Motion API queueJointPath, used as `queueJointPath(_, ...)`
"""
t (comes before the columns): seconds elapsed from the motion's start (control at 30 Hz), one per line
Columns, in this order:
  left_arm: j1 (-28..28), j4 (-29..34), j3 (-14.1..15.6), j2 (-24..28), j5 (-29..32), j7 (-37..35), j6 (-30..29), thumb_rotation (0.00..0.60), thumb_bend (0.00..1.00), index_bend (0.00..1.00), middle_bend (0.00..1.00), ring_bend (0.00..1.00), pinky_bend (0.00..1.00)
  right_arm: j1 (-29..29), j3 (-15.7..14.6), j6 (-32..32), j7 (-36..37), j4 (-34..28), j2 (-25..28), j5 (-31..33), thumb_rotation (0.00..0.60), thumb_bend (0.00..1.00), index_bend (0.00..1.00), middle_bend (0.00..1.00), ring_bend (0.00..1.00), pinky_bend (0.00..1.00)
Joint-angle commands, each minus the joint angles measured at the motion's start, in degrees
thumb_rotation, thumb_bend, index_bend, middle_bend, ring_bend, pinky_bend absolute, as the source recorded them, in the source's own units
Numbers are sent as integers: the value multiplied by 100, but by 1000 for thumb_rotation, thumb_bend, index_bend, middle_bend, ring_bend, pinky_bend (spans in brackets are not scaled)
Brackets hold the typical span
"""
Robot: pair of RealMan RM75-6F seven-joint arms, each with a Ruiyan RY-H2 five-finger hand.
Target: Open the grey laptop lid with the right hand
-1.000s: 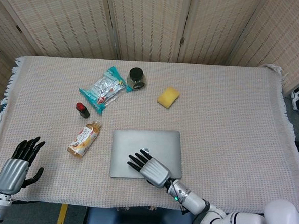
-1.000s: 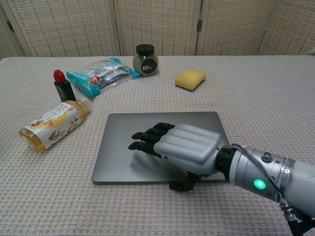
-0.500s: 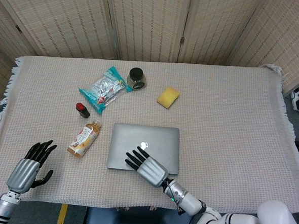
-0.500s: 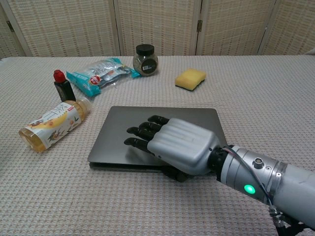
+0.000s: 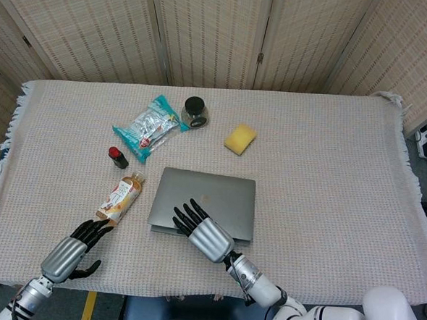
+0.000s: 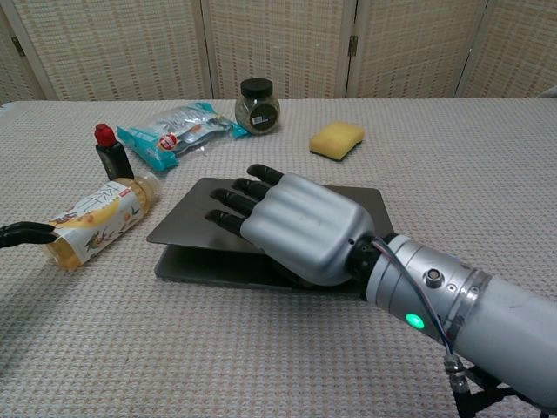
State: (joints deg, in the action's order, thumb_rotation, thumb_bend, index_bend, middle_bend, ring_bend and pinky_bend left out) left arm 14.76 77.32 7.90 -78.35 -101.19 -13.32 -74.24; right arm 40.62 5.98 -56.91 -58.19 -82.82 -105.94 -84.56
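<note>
Laptop lid (image 6: 196, 222) front edge hidden behind right hand (image 6: 296, 226).

— Anything you can read from where you are?

— Hardly. The bottle (image 6: 94, 217) lying on its side at the left of the bench (image 6: 452, 174) has a white label with dark characters printed along it, but they are too small for me to make out. The snack packet (image 6: 174, 130) at the far left carries a small red mark on its teal and silver wrapper; I cannot read that either.

— And the laptop lid?

— The grey laptop (image 5: 203, 203) shows only a faint pale mark on its lid, just beyond my right hand (image 5: 200, 232). No words there.
</note>
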Motion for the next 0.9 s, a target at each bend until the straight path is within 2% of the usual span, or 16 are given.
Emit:
queueJointPath(0.03, 186, 3, 17, -103, -121, 5, 150, 600, 483, 79, 38, 10, 0, 51, 74, -63, -219, -81, -40, 67, 600, 537, 0, 0, 0, 0)
queueJointPath(0.37, 882, 277, -252, -461, 104, 488, 1083, 600, 483, 60, 38, 0, 0, 148, 147, -130, -551, -108, -78, 222, 600, 537, 0, 0, 0, 0)
queueJointPath(0.7, 1297, 392, -515, -781, 553, 803, 1646, 600, 483, 44, 38, 0, 0, 235, 163, -169, -639, -53, -106, 326, 600, 537, 0, 0, 0, 0)
queueJointPath(0.8, 1456, 421, -583, -827, 755, 845, 1939, 600, 513, 41, 38, 0, 0, 256, 166, -179, -657, -39, -118, 365, 600, 537, 0, 0, 0, 0)
queueJointPath(0.9, 1574, 440, -635, -861, 905, 972, 2125, 600, 583, 41, 38, 0, 0, 278, 163, -201, -682, -27, -127, 379, 600, 538, 0, 0, 0, 0)
